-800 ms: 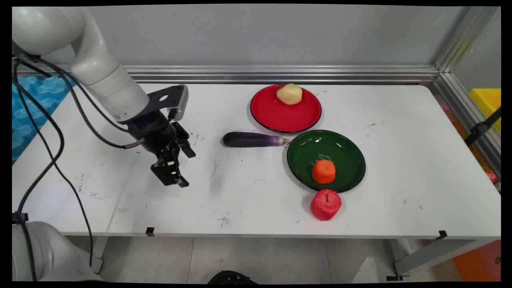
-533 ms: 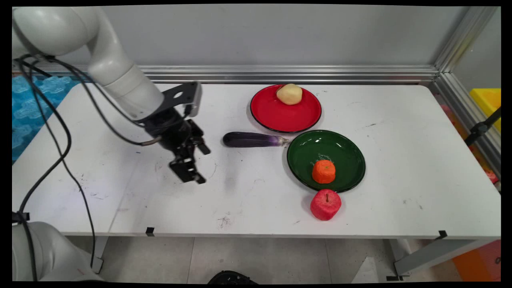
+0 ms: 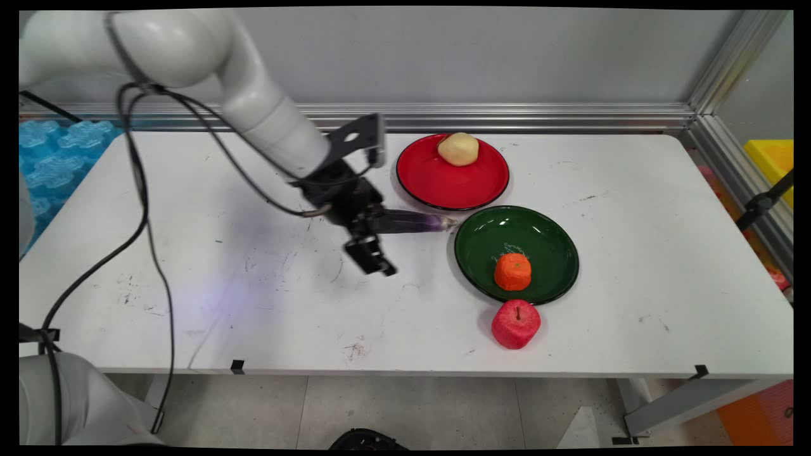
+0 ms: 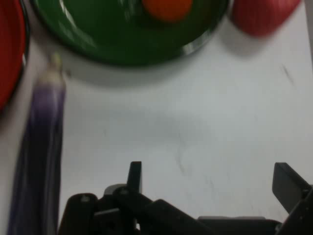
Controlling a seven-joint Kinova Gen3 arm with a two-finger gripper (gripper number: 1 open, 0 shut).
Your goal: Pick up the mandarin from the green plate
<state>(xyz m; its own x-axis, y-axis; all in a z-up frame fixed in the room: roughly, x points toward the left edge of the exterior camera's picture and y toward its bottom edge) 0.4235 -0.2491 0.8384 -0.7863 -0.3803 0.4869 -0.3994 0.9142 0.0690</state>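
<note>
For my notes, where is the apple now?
In the main view the apple lies on the table, right of centre near the front edge, just in front of the green plate.

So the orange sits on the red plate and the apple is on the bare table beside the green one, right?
Not quite. The main view shows the orange on the green plate, not the red plate, which holds a pale yellowish fruit. The apple is indeed on the bare table beside the green plate.
</note>
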